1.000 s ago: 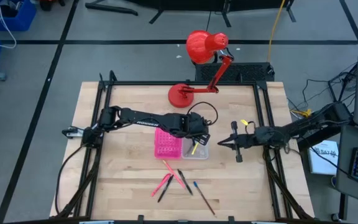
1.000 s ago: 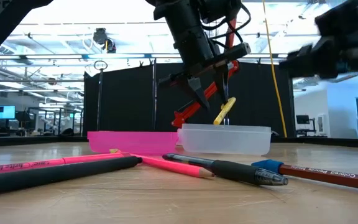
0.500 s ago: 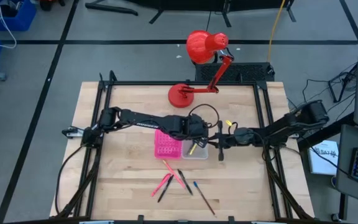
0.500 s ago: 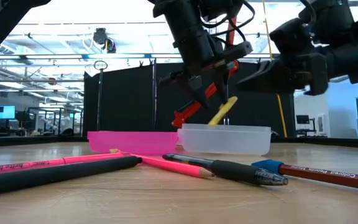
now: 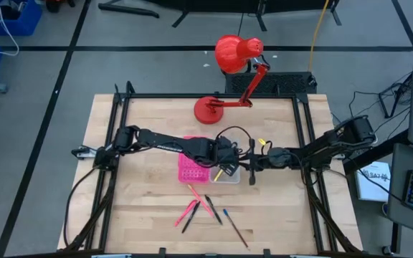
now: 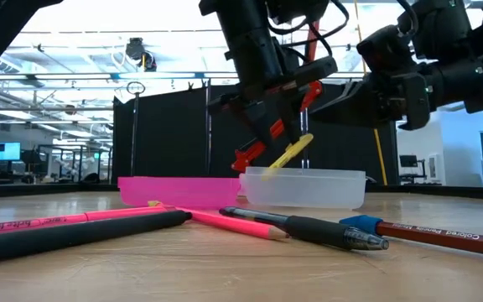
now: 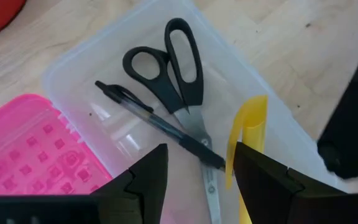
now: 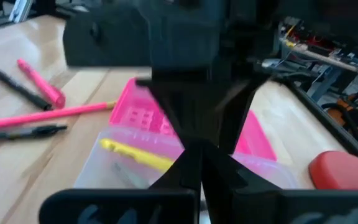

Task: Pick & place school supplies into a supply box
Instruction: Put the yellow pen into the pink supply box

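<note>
Item: yellow pen (image 6: 287,155), light, stiff, slick; grip mid-barrel.
Left claw (image 6: 277,134): part open around it, above supply box (image 5: 226,174).
Right claw (image 5: 252,168): closed, empty, at box's 3 o'clock.

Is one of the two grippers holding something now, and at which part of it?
The left gripper holds nothing; it is part open around the upper end of a yellow pen leaning in the clear tray. The right gripper, shut beside the tray, holds nothing.
</note>
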Motion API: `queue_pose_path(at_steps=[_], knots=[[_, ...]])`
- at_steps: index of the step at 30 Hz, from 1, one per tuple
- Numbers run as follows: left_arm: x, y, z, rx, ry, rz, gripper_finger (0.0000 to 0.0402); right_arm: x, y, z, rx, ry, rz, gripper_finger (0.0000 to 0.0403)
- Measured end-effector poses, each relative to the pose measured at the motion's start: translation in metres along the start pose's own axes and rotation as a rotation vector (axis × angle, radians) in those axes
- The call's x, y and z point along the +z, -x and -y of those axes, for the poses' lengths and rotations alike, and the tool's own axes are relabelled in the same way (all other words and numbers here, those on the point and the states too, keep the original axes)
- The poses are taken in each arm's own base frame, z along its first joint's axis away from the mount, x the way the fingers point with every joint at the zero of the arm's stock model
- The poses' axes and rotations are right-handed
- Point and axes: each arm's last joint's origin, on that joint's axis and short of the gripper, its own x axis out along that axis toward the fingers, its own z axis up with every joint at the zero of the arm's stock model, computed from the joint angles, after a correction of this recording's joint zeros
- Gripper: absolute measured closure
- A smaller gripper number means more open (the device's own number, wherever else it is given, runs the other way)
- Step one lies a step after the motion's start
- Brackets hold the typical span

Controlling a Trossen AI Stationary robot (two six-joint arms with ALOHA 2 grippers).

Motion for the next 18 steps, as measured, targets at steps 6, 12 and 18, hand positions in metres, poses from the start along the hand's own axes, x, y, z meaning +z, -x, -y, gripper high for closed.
queue_pose_path(at_steps=[6,12,18], knots=[[0.000,0.000,-0.001,0.015,0.015,0.008,0.0218,-0.001,-0.001,0.003,-0.012,-0.015,-0.009,0.0403],[0.005,-0.002,-0.008,0.055,0.045,0.015,0.0218,-0.006,-0.002,0.014,-0.058,-0.026,-0.036,0.0403],[0.007,-0.002,-0.003,0.021,0.015,0.063,0.0218,-0.011,-0.003,0.023,-0.093,-0.062,-0.071,0.0403]])
